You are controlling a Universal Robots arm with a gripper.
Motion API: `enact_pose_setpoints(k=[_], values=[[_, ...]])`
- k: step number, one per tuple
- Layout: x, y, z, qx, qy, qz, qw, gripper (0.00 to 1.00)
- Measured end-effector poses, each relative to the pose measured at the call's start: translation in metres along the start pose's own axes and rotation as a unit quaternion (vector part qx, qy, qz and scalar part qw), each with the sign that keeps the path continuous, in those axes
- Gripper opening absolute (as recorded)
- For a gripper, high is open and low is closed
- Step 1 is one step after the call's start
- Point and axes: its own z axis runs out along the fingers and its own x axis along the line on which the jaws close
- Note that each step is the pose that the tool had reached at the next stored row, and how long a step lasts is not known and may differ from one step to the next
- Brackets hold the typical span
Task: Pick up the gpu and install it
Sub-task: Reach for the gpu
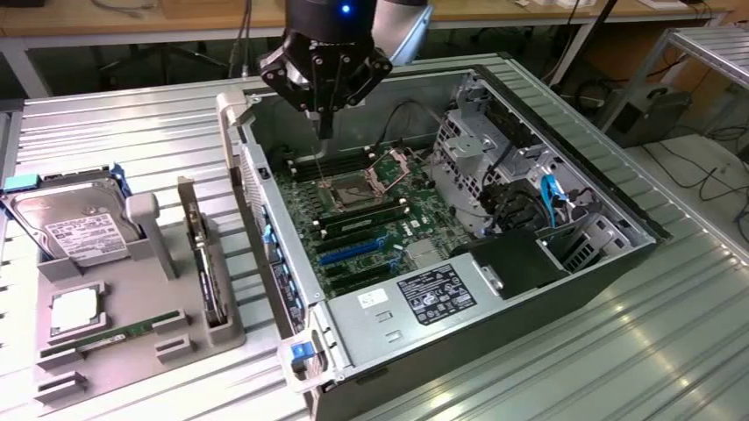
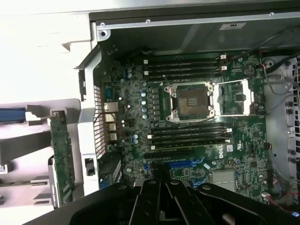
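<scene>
Standing on edge in its holder (image 1: 117,368), gpu (image 1: 207,281) lies parallel to the case (image 1: 492,351); pincer (image 1: 324,132) together.

Room from above over the motherboard (image 1: 374,219), but it's hemmed in: case wall (image 1: 248,175) on the exterior view's left, drive cage (image 1: 468,153) and cables (image 1: 550,197) crowding the exterior view's right, power supply (image 1: 439,294) blocking the near end. Beyond that wall the gpu (image 1: 210,285) stands on edge in its grey holder (image 1: 223,338), open above, with the hard drive (image 1: 76,232) further left.
</scene>
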Motion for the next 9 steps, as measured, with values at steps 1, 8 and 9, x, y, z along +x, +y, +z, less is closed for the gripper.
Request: enact_pose_setpoints(k=[1, 8, 9], values=[[0.003, -0.0016, -0.0002, 0.0001, 0.0001, 0.000, 1.0000, 0.11], [0.039, -0.0185, -0.0018, 0.0001, 0.0001, 0.000, 1.0000, 0.11], [0.042, -0.0202, -0.0019, 0.0001, 0.0001, 0.000, 1.0000, 0.11]])
